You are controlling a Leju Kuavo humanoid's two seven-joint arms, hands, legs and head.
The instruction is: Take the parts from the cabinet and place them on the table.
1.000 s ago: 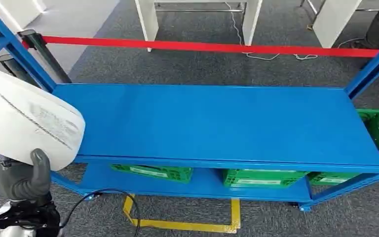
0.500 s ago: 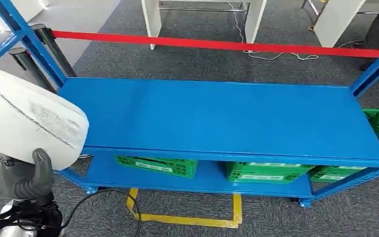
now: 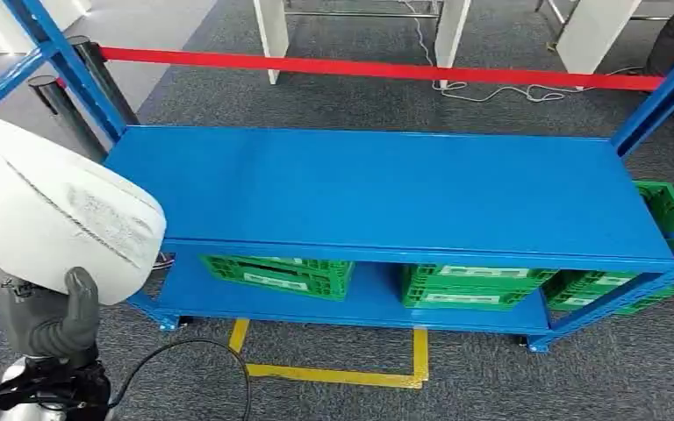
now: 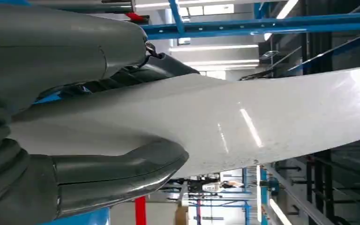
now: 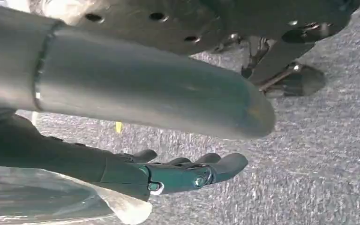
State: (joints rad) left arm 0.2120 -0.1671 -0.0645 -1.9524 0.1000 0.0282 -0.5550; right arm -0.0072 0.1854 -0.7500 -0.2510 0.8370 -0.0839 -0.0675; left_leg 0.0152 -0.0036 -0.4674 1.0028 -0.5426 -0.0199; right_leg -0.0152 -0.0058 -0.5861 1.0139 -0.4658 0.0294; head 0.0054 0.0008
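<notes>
The left hand (image 3: 48, 320) grips the white part (image 3: 53, 210) from below, thumb and fingers clamping its lower edge, keeping it clear of the blue shelf (image 3: 386, 189). The right hand (image 5: 187, 173) hangs, fingers extended, holding nothing.

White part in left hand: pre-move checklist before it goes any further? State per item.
1. Grip: left hand holds the white part from below, thumb and fingers on opposite faces in the left wrist view: ok.
2. Grip margin: held near one edge, most of the part overhangs: cannot tell.
3. Right hand free: fingers apart, nothing in it, hanging over carpet: ok.
4. Top shelf of the blue rack bare: ok.
5. Black cable hanging in a loop by the left arm: not ok, snag risk.
6. Target table location: cannot tell.
</notes>
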